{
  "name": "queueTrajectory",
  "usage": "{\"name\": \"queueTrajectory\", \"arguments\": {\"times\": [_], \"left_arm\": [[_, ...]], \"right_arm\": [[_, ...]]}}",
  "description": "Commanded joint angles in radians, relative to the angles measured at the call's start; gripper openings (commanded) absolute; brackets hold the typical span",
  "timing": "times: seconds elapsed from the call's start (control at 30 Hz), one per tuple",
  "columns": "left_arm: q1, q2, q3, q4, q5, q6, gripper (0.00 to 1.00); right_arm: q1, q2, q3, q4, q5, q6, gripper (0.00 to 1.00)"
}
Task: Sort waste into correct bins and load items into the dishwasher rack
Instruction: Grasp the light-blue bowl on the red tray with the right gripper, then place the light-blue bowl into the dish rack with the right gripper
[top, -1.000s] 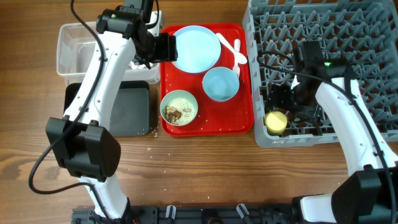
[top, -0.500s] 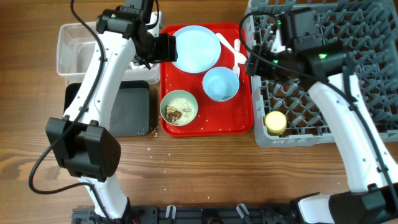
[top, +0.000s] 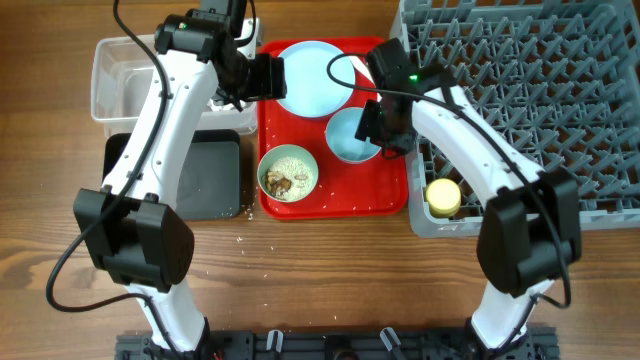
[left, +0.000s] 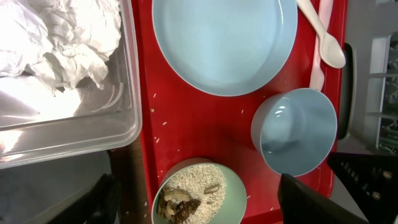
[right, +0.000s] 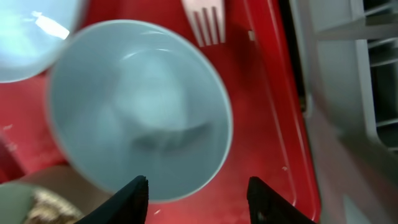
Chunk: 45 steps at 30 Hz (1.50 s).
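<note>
You're hovering the right gripper (right: 198, 186), fingers spread and holding nothing, just above the empty blue bowl (right: 140, 109), whose near rim is sitting between the fingertips.

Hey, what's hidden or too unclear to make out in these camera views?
Overhead: the right arm covers the fork and spoon; the right wrist view cuts off the fork's handle.
Overhead: the left arm hides the napkins in the clear tub and part of the black tray.
Right wrist view: blur smears the empty bowl.
</note>
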Motion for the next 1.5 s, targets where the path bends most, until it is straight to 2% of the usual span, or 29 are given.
{"name": "queueTrajectory", "arguments": {"times": [0.0, 0.07, 0.23, 0.33, 0.37, 0.53, 0.63, 0.77, 0.83, 0.9, 0.97, 1.1, 1.17, 1.27, 1.47], "left_arm": [[-0.003, -0.007, 0.011, 0.003, -0.007, -0.010, 0.82], [-0.003, -0.007, 0.011, 0.003, -0.007, -0.010, 0.83], [-0.003, -0.007, 0.011, 0.003, -0.007, -0.010, 0.87], [-0.003, -0.007, 0.011, 0.003, -0.006, -0.010, 0.94], [-0.003, -0.007, 0.011, 0.003, -0.006, -0.010, 0.99], [-0.003, -0.007, 0.011, 0.002, -0.006, -0.010, 1.00], [-0.003, -0.007, 0.011, 0.002, -0.006, -0.010, 1.00], [-0.003, -0.007, 0.011, 0.003, -0.006, -0.010, 1.00], [-0.003, -0.007, 0.011, 0.002, -0.006, -0.009, 1.00], [-0.003, -0.007, 0.011, 0.003, -0.006, -0.009, 1.00], [-0.003, -0.007, 0.011, 0.002, -0.006, -0.009, 1.00], [-0.003, -0.007, 0.011, 0.002, -0.006, -0.009, 1.00], [-0.003, -0.007, 0.011, 0.002, -0.006, -0.009, 1.00], [-0.003, -0.007, 0.011, 0.002, -0.006, -0.009, 1.00], [-0.003, -0.007, 0.011, 0.003, -0.006, -0.009, 1.00]], "right_arm": [[0.000, 0.051, -0.008, 0.003, 0.072, 0.024, 0.46], [0.000, 0.091, -0.009, 0.015, 0.072, 0.021, 0.36], [0.000, 0.128, -0.009, 0.033, 0.064, -0.006, 0.22], [0.000, 0.129, -0.009, 0.040, 0.064, -0.006, 0.12], [0.000, 0.129, -0.009, 0.041, 0.064, -0.006, 0.04], [0.000, 0.116, -0.003, 0.038, 0.066, -0.039, 0.05], [-0.006, 0.037, 0.023, 0.009, 0.069, -0.079, 0.04], [-0.014, -0.158, 0.080, -0.036, 0.096, -0.160, 0.04], [-0.017, -0.312, 0.089, -0.042, 0.214, -0.157, 0.04], [-0.018, -0.372, 0.089, -0.044, 0.310, -0.146, 0.04], [-0.018, -0.421, 0.089, -0.053, 0.499, -0.099, 0.04], [-0.020, -0.411, 0.089, -0.030, 0.850, -0.080, 0.04], [-0.025, -0.367, 0.089, 0.050, 0.986, -0.096, 0.04], [-0.045, -0.259, 0.089, 0.252, 1.108, -0.272, 0.04], [-0.073, -0.006, 0.089, 0.734, 1.300, -0.745, 0.04]]}}
